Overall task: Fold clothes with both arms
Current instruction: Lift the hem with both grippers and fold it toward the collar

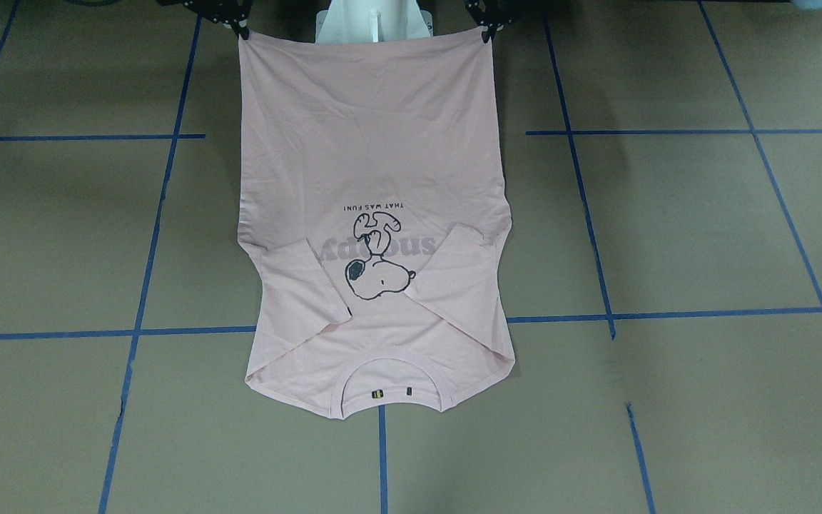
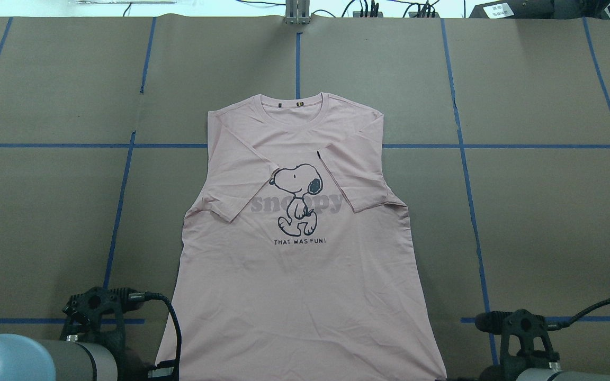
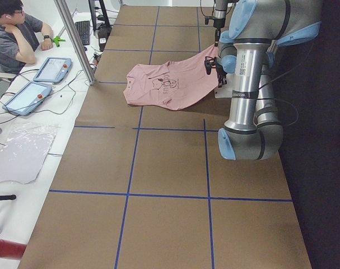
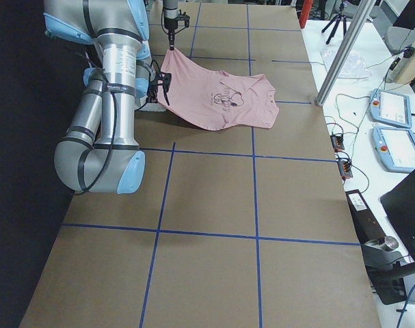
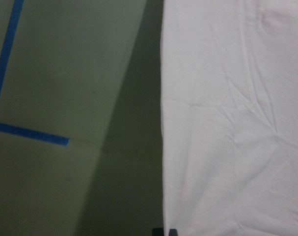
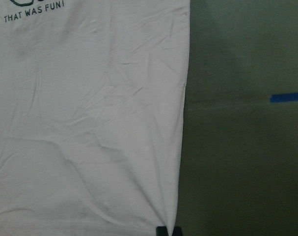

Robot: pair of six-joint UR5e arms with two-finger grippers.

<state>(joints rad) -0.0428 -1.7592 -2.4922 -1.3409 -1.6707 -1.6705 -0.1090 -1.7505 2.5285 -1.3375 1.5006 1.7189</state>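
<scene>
From my console I see the pale pink T-shirt point(image 2: 294, 275) lying print-up on the brown paper-covered table point(image 1: 703, 228), centred between the 2 arms and crossing the blue tape lines point(image 1: 668, 132). Its collar point(image 2: 298, 109) points away from the robot and rests flat. Both short sleeves are folded inward over the chest: the sleeve on the robot's left point(image 2: 233, 188) stops just beside the Snoopy cartoon point(image 2: 297, 198), and the sleeve on the robot's right point(image 2: 360, 180), with its small black tag point(image 2: 319, 154), stops just short of the end of the grey "snoopy" lettering. The hem end is raised off the table toward the white pedestal base point(image 1: 372, 21), so the cloth slopes down to the chest, as both side views show. The left gripper point(image 1: 488, 32) is pinched closed on 1 hem corner and the right gripper point(image 1: 241, 30) is pinched closed on the other, the hem stretched fairly straight between them. Each wrist camera shows a side edge of the shirt running down to black fingertips point(image 5: 172, 231) at the bottom of its view. The left arm point(image 3: 248, 84) and the right arm point(image 4: 115, 102) both stand close to the robot's edge of the table. A person point(image 3: 13, 39) sits at the white side bench, near 2 pendants point(image 3: 52, 69).
</scene>
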